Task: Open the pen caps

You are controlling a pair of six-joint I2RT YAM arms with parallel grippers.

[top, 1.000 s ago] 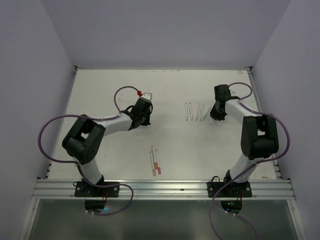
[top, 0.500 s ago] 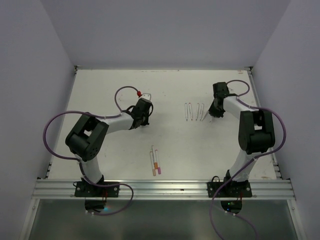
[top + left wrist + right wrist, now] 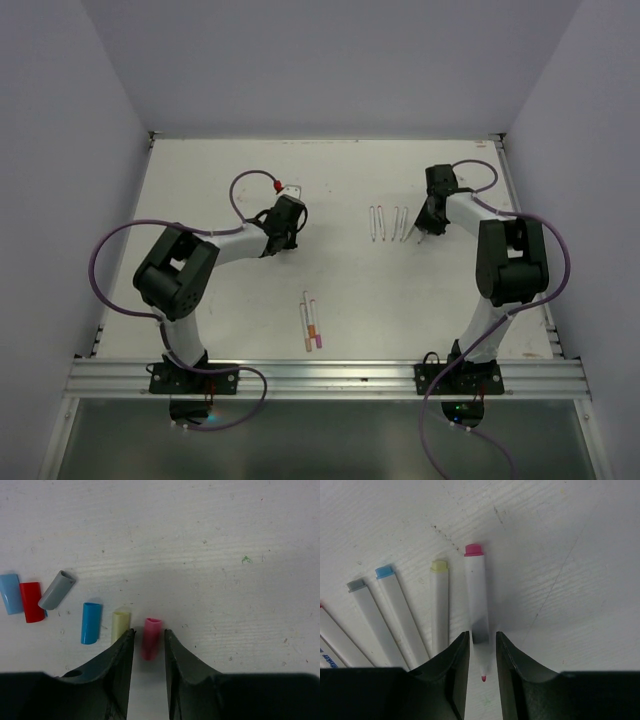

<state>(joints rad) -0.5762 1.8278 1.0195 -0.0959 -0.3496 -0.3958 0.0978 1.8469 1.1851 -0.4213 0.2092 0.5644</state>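
In the left wrist view my left gripper is open, its jaws either side of a pink pen cap that lies loose on the table. Beside it lie yellow, blue, grey, red and light-blue caps. In the right wrist view my right gripper is open around an uncapped pink-ended pen lying on the table, with small gaps at both sides. Yellow-ended, blue-ended and grey-ended pens lie to its left. In the top view the left gripper and right gripper are far apart.
Three capped pens lie side by side near the front middle of the table. The row of white pens lies just left of the right gripper. A purple cable with a red connector loops beside the left wrist. Walls enclose three sides.
The right arm has drawn in and its gripper has shifted slightly left to the end of the pen row. The left arm has shifted a little; its gripper stays over the caps.
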